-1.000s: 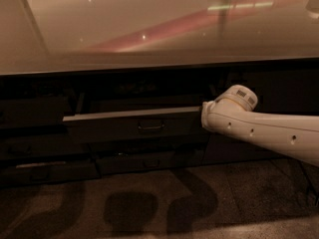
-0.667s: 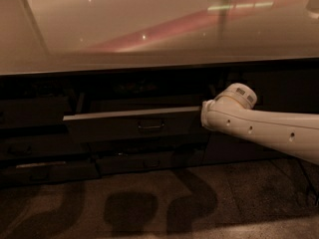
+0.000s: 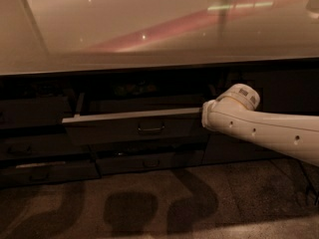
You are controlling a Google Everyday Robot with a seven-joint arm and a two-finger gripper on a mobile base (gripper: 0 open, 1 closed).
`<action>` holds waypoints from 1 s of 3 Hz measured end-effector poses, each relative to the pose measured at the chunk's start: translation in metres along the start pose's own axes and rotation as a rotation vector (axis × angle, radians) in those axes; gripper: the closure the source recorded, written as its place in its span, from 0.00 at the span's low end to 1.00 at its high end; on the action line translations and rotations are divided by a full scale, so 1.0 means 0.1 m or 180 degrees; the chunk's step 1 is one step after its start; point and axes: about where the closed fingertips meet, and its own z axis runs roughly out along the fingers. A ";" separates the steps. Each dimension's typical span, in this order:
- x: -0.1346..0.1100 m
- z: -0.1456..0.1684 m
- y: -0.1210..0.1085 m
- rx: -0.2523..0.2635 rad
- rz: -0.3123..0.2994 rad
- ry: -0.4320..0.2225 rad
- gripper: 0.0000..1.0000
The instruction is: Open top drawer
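Glossy pale beige countertop spans the camera view, above a dark cabinet front and a speckled brown floor. Beneath it the wide dark grey top drawer stands partly pulled out, its small bail handle centred. A white jointed robot arm reaches from the right to the drawer's right end. The gripper seems hidden behind the wrist there, so I cannot tell whether it is spread or closed.
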 end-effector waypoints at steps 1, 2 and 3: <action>0.05 -0.04 0.20 -0.0024 -0.0063 -0.0032 1.00; 0.05 -0.07 0.19 -0.0021 -0.0063 -0.0034 1.00; 0.08 -0.12 0.30 -0.0033 -0.0097 -0.0042 1.00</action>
